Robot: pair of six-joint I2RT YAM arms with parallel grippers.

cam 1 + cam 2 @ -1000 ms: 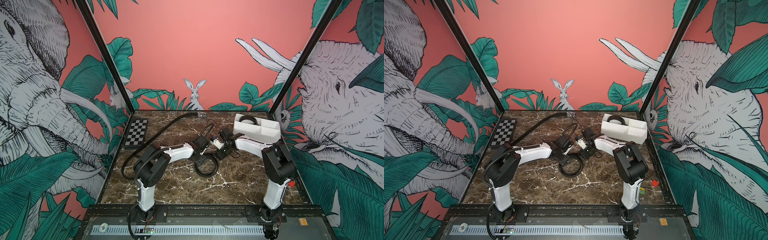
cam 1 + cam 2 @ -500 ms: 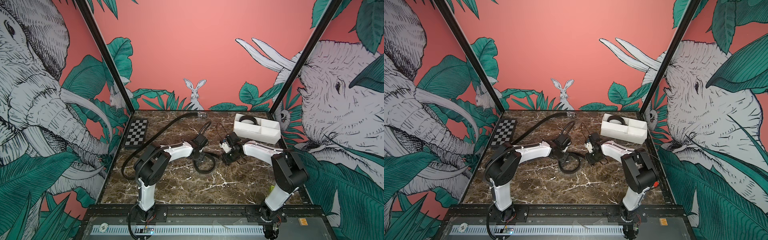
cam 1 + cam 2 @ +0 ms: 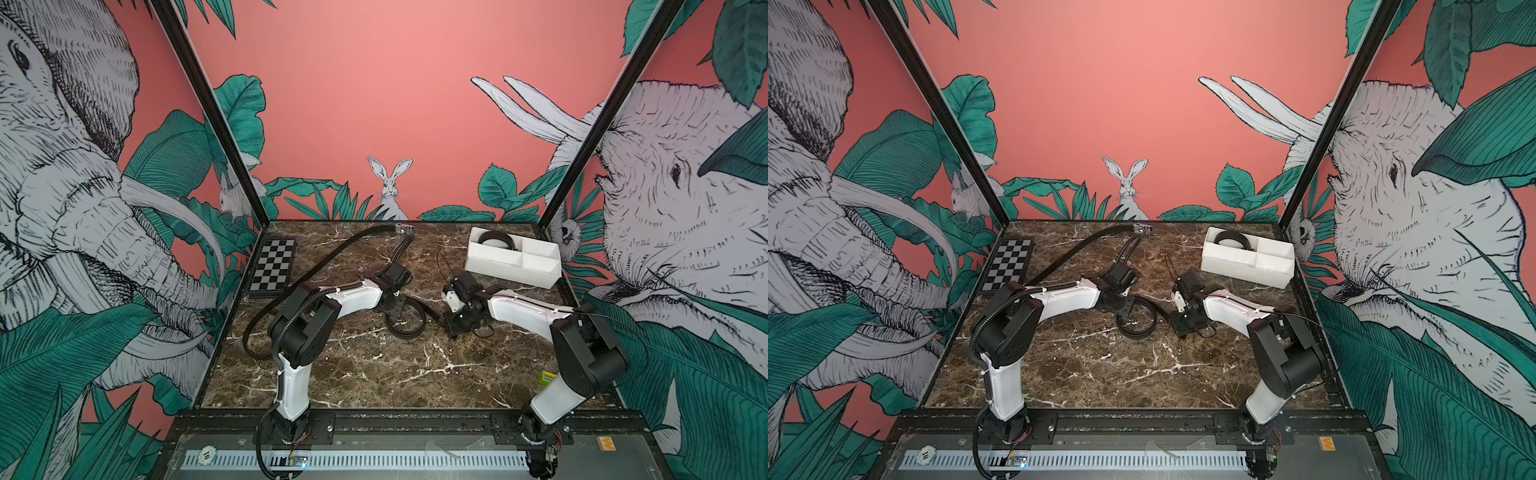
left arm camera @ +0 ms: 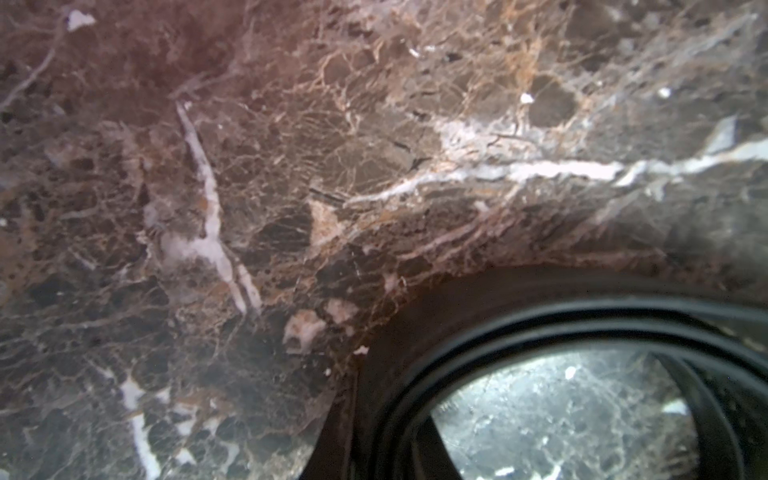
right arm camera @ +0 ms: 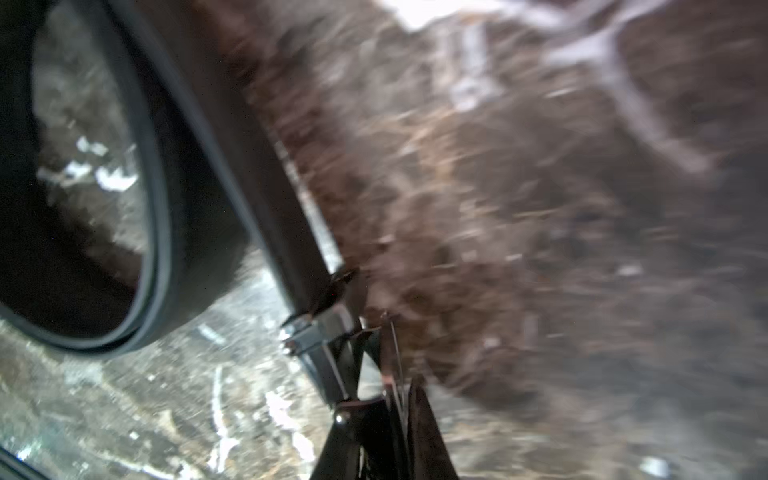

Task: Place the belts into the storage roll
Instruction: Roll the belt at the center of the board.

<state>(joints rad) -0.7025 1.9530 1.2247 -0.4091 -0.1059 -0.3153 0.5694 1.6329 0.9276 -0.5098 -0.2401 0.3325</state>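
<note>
Loose belt (image 3: 405, 336) lay looped mid-table (image 3: 374, 374), well apart from the storage roll (image 3: 507, 272) at the far right corner. Right gripper (image 5: 380, 390) was clamped on that belt's buckle end, with the strap running from it back to the loop. Left gripper (image 3: 392, 309) sat over the loop's left edge. Its wrist view showed the fingers on either side of the loop's band, but gripping or not couldn't be told. A coiled belt (image 3: 494, 235) already sat in the roll's left-hand compartment.
</note>
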